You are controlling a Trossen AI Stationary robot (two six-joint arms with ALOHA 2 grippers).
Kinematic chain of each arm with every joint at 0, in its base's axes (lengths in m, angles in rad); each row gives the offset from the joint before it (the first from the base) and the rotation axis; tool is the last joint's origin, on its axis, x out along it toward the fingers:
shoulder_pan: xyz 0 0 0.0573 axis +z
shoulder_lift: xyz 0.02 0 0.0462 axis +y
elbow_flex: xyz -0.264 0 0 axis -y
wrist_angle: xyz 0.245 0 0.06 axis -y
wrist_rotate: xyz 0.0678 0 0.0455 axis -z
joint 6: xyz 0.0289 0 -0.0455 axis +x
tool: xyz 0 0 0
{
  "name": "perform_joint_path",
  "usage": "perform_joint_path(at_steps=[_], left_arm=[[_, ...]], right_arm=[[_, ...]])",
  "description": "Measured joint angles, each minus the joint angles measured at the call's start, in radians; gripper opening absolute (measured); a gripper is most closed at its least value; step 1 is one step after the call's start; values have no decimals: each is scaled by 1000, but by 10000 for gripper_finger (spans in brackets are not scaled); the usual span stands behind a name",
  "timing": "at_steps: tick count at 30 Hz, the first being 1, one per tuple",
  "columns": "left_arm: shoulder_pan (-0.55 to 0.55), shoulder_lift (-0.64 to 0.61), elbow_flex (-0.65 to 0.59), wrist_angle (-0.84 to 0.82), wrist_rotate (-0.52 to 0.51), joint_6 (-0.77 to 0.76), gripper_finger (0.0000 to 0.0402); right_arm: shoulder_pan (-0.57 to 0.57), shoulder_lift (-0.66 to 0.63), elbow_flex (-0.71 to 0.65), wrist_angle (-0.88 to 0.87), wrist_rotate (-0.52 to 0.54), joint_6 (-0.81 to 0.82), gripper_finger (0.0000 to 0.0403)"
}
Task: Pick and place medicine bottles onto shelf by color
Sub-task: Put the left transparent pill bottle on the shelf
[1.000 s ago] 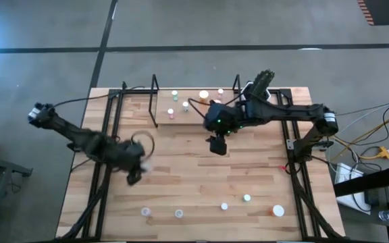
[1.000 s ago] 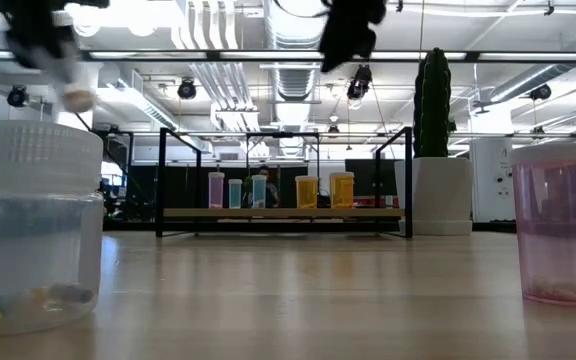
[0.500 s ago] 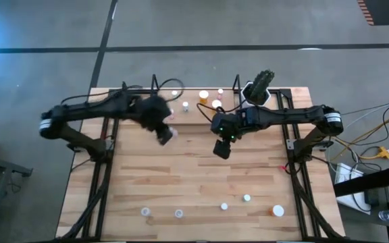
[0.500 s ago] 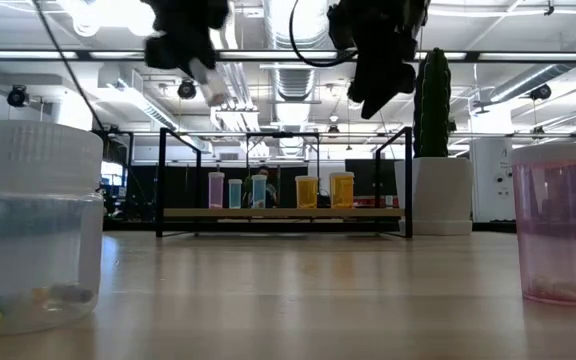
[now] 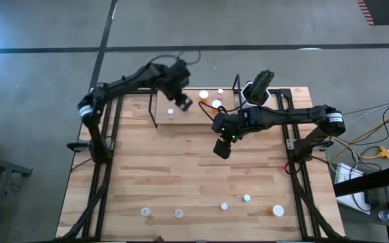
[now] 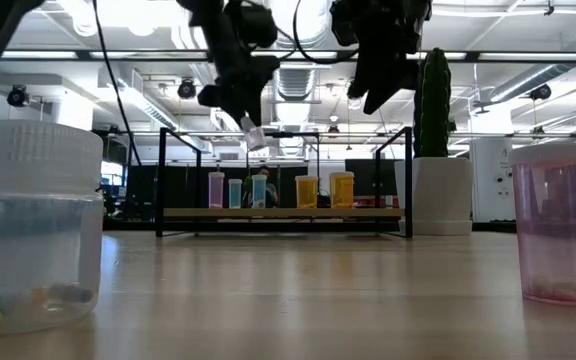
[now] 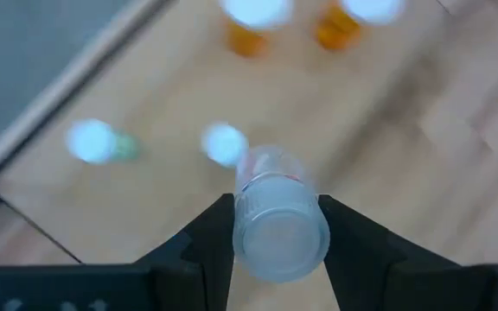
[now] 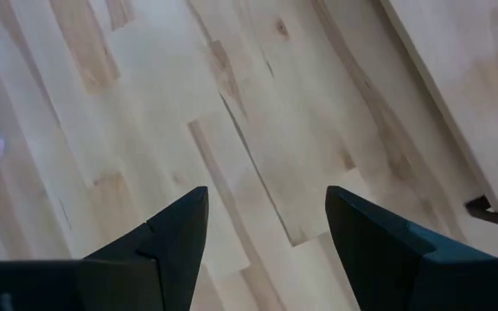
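The left claw (image 7: 275, 226) is clamped on a clear medicine bottle (image 7: 277, 216), cap outward, carried high above the shelf (image 5: 194, 116) so it clears the bottles standing beneath. The right claw (image 5: 221, 148) hangs empty over bare worktop (image 5: 181, 169), fingers spread wide, just clear of the shelf.

So the left gripper (image 5: 184, 102) went from high over the table's left side a second ago all the way to above the shelf (image 5: 194, 121), carrying a clear bottle (image 7: 277, 220) clamped in its fingers the whole trip. The right gripper (image 5: 221, 149) drifted a little toward the near side and right of where it was, jaws apart.
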Motion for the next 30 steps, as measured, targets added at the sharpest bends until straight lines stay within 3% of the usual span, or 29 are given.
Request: perform_joint_path(at_steps=[8, 16, 30], left_arm=[[135, 116, 48, 81, -23, 35, 130], [131, 236, 54, 110, -22, 77, 130], [131, 268, 32, 181, -22, 77, 133]], right_arm=[[0, -5, 0, -1, 0, -25, 224], [0, -7, 0, -2, 0, -62, 224], [-2, -7, 0, -9, -1, -63, 224]])
